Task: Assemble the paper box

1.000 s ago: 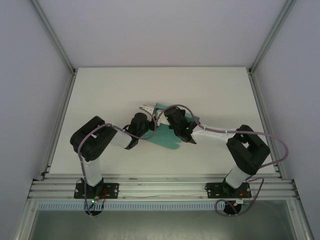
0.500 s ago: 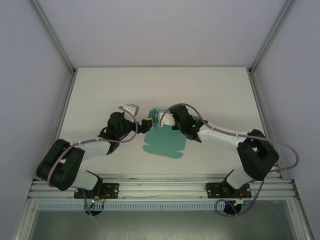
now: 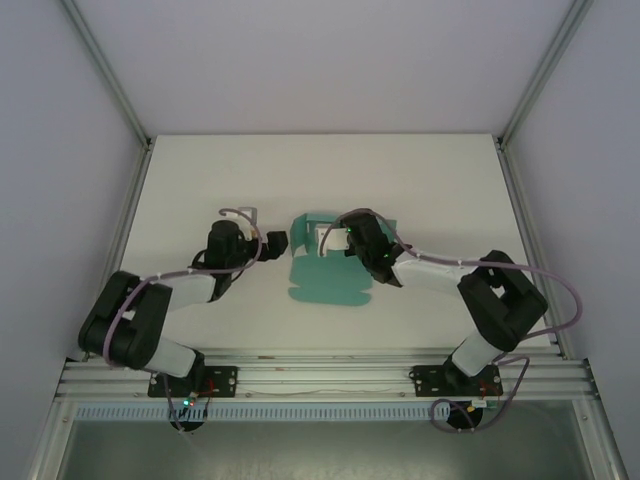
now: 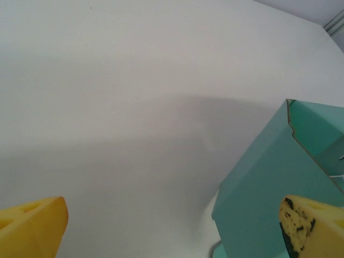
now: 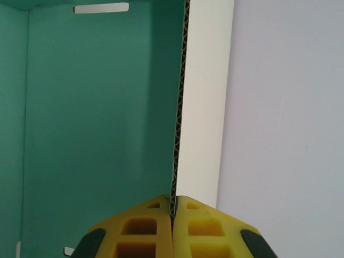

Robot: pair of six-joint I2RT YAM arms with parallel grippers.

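The paper box [image 3: 325, 280] is teal-green card lying mid-table, its far part folded up into walls and a flat flap lying toward me. My right gripper [image 3: 325, 240] is shut on an upright wall of the paper box [image 5: 102, 107], pinching the card's corrugated edge between its yellow fingers [image 5: 140, 226]; the wall's outer face is white. My left gripper [image 3: 268, 240] is open just left of the box. In the left wrist view the paper box [image 4: 274, 188] stands as a teal wall by the right yellow finger [image 4: 309, 226], with nothing between the fingers.
The white table [image 3: 200, 190] is bounded by aluminium rails at both sides and a slotted rail at the near edge [image 3: 320, 375]. Both arms reach in from the near corners, cables looping above them.
My left gripper has drawn back off the box and swung left, then come in beside its left wall. The right gripper has stayed in place, holding an upright wall.
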